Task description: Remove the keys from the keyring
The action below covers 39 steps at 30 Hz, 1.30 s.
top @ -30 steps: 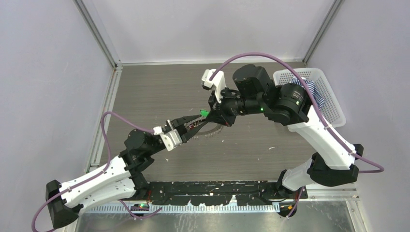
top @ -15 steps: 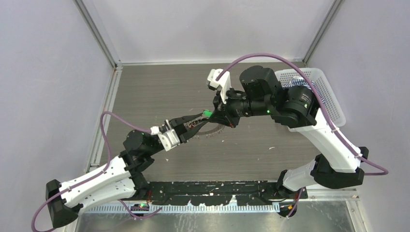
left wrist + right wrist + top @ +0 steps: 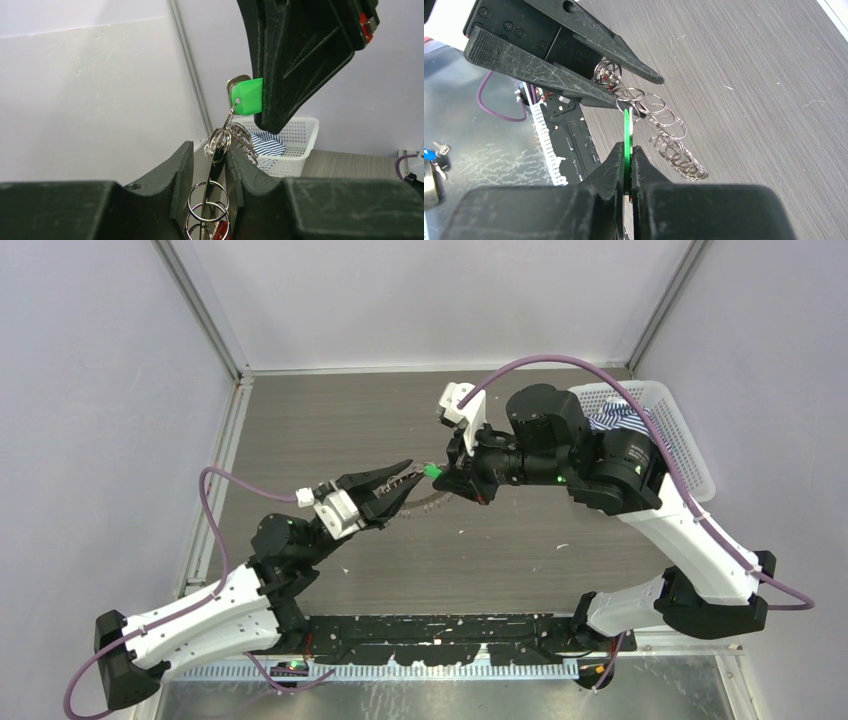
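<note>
Right wrist, right gripper point(image 3: 626, 148) clamped on green key point(image 3: 626, 127) (left gripper point(image 3: 209, 155) pinches keyring point(image 3: 218, 142))

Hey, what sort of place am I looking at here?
Probably a robotics lab test cell: plain pale walls enclose a grey wood-grain table, two white-and-black robot arms are bolted at its near edge, and a white plastic basket sits in a corner.

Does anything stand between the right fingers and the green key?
Nothing visible does. The right fingers are shut on the green key. Only a thin ring through its hole links it to the chain of rings held between the left fingers.
</note>
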Each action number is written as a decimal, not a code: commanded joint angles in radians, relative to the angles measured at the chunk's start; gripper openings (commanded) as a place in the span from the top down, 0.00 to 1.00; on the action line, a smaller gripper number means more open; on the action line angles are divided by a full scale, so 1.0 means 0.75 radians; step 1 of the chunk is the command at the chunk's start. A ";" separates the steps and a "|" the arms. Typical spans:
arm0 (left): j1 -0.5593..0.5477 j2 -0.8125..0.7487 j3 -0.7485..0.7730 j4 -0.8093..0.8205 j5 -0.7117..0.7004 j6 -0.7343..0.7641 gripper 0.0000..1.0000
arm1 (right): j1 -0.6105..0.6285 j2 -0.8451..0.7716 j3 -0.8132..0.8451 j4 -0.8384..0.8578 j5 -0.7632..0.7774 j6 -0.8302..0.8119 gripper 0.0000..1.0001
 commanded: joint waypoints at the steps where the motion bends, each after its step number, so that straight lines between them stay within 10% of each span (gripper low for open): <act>1: 0.006 -0.004 0.013 0.020 -0.177 -0.073 1.00 | 0.004 -0.093 0.010 0.158 -0.038 0.022 0.99; 39: -0.037 -0.016 0.190 -0.080 -0.662 -0.004 0.99 | 0.220 -0.082 -0.224 0.105 0.160 0.032 0.99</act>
